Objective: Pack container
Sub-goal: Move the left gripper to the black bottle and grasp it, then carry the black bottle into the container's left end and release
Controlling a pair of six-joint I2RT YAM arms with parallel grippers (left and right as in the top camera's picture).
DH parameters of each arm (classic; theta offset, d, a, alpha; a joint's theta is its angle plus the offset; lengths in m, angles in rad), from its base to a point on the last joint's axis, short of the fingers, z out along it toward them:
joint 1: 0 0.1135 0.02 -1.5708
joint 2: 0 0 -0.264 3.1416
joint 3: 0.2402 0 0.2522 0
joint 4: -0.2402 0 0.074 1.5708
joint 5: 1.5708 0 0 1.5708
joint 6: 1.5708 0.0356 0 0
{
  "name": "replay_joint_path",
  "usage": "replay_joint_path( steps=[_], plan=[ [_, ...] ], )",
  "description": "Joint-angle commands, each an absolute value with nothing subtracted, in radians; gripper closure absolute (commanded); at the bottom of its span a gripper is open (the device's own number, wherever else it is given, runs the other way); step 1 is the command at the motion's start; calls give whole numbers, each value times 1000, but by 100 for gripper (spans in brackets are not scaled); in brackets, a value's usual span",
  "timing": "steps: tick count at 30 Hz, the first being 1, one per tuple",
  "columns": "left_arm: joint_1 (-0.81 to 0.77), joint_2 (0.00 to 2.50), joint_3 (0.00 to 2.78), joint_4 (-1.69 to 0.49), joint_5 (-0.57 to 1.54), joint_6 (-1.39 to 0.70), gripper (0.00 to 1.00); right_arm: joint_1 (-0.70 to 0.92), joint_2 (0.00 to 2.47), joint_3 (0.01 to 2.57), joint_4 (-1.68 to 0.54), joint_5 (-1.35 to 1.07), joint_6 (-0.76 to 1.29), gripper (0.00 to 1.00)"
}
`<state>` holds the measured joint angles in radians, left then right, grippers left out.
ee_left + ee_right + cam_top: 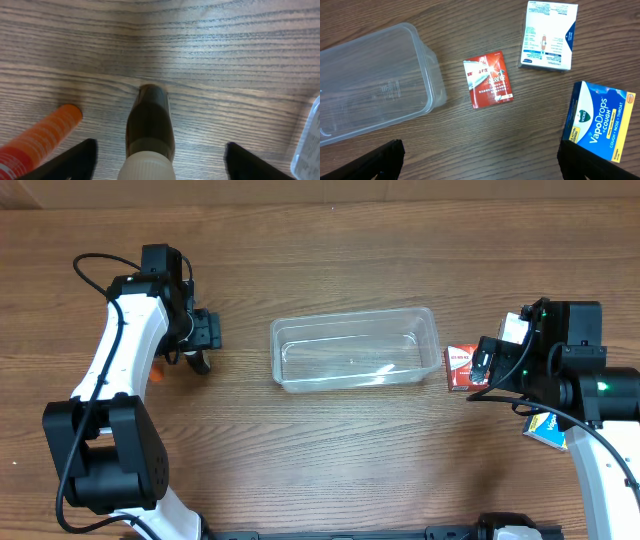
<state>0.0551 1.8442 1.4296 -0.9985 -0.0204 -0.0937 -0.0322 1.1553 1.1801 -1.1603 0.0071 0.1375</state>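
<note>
The clear plastic container (pixel 355 348) sits empty at the table's middle; its end shows in the right wrist view (pixel 375 80). My left gripper (pixel 203 340) is open, its fingers (pixel 160 162) on either side of a dark bottle with a white cap (pixel 150 132) standing on the table, not touching it. An orange tube (pixel 37 142) lies to its left. My right gripper (pixel 480 162) is open and empty above bare wood. A red packet (pixel 488 80) lies beside the container, also in the overhead view (pixel 459 367). A white box (pixel 548 36) and a blue Vicks box (pixel 600 122) lie nearby.
The container's corner (pixel 307 145) shows at the right edge of the left wrist view. The blue Vicks box (pixel 546 430) lies under my right arm in the overhead view. The orange tube (pixel 155 374) peeks out beside the left arm.
</note>
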Motion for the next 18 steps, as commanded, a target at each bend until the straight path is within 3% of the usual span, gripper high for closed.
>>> replay_joint_path(
  steps=[1,3,18],
  plan=[
    [57,1848,1448,-1008,-32,-75,35,-35,1155,1211,-1157,9,143,0],
    [58,1848,1448,-1022,-33,-75,43,-35,1156,1211,-1158,9,143,0],
    [58,1848,1448,-1034,-33,-75,53,-35,1156,1211,-1158,9,143,0]
  ],
)
